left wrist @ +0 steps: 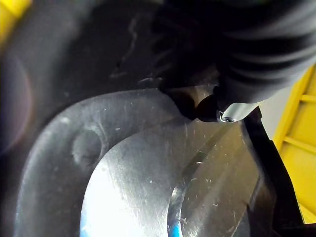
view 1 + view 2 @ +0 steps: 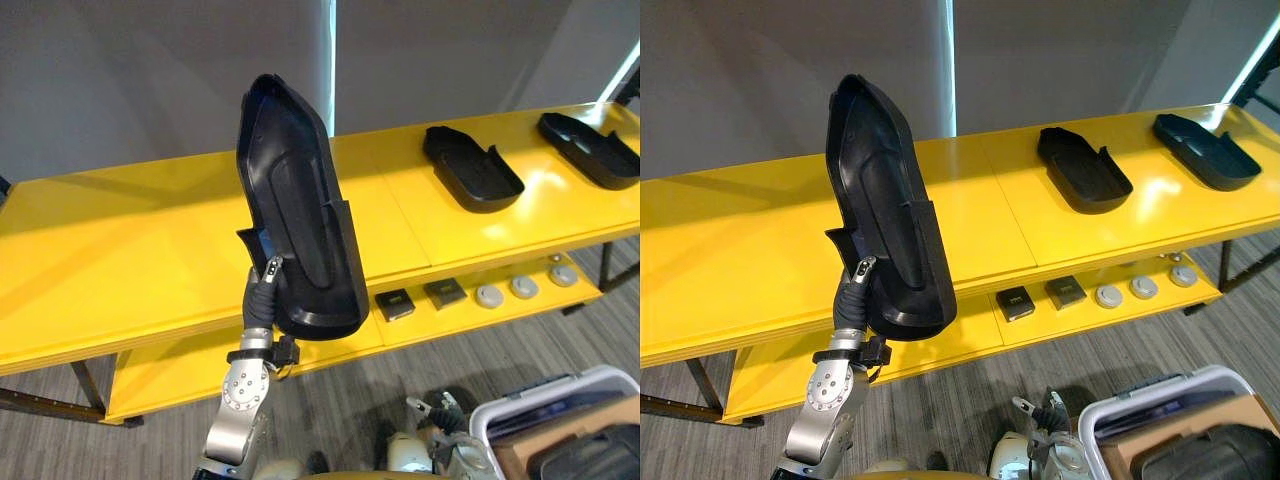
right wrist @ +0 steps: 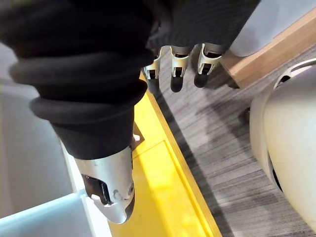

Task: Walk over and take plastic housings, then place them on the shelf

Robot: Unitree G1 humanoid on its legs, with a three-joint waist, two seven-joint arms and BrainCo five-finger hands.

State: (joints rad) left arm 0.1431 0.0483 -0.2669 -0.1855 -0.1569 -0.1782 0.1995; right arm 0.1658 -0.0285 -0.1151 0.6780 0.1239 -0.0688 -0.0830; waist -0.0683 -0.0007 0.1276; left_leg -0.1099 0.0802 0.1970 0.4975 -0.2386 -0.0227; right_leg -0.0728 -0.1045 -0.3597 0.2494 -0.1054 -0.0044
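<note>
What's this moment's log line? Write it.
left robot hand: grips held housing upright | right robot hand: open, idle | shelf: two housings placed

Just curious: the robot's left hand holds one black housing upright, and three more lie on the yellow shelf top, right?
Only two lie on the yellow shelf: the middle housing and the right housing, per the left eye view. Left hand holds the upright housing.

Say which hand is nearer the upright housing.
Left. The left hand grips the housing at its lower end; the right hand hangs by the floor, apart from it.
</note>
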